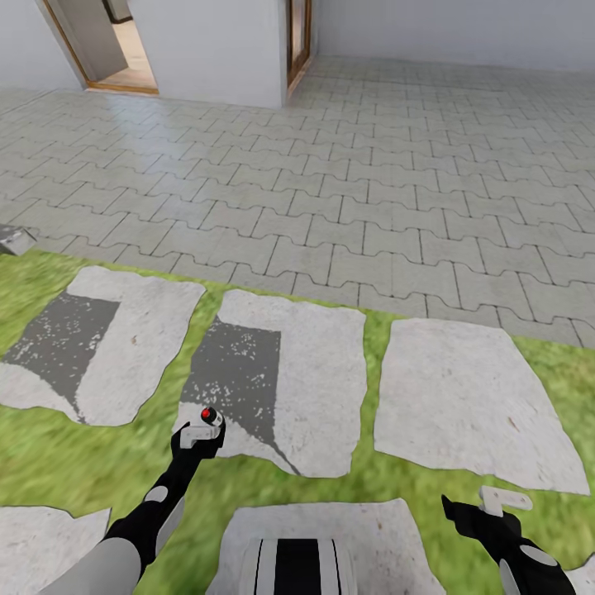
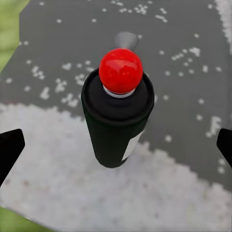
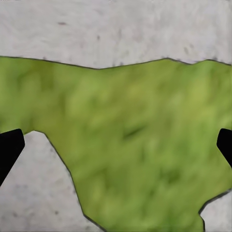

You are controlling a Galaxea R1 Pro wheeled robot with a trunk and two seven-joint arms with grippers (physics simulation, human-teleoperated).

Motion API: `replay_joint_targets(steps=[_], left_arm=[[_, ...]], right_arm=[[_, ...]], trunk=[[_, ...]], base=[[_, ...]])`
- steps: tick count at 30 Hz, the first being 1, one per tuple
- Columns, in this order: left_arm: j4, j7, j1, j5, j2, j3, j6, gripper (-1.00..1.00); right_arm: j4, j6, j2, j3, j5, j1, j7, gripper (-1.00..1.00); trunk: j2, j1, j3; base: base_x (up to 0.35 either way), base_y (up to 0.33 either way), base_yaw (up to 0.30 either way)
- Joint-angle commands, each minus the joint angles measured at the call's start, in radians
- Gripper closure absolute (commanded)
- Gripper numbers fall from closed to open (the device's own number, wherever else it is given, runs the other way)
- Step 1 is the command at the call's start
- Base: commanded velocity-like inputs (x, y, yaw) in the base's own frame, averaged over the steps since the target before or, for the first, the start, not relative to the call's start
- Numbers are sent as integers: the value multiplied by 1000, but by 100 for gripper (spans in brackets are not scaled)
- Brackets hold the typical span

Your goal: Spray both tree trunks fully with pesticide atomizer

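The pesticide atomizer (image 1: 210, 416), a small dark can with a red tip, stands upright on a pale stepping stone (image 1: 318, 372) set in the grass floor (image 1: 83, 467). My left gripper (image 1: 201, 432) is right at it and open. In the left wrist view the atomizer (image 2: 118, 116) sits midway between the two black fingertips (image 2: 10, 147), which stay well apart from it. My right gripper (image 1: 498, 502) hangs open over grass at the lower right, nothing between its fingers (image 3: 9, 147). The trees and their trunks are out of view.
Several flat stepping stones (image 1: 463, 397) lie in the lawn around me. Beyond them grey interlocking paving (image 1: 372, 182) runs to a white house wall (image 1: 215, 49) with an open doorway (image 1: 116, 45). A small grey block (image 1: 12, 238) sits at the left edge.
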Motion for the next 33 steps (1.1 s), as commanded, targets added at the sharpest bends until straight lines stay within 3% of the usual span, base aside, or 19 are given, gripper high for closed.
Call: replay_joint_targets(steps=[1, 14, 27, 33], left_arm=[[1, -7, -1, -7, -1, 9, -3, -100], [1, -7, -1, -7, -1, 9, -4, -100], [1, -7, -1, -7, -1, 9, -4, -100], [1, -7, -1, -7, -1, 9, -4, -100]], right_arm=[[-1, 5, 0, -1, -4, 0, 2, -100], [-1, 5, 0, -1, -4, 0, 2, -100], [-1, 5, 0, -1, -4, 0, 2, -100], [-1, 5, 0, -1, -3, 0, 1, -100]], trunk=[[0, 0, -1], [0, 0, -1], [0, 0, -1], [0, 0, -1]], base=[[44, 0, 0], [105, 0, 0], [-3, 0, 0], [-177, 0, 0]])
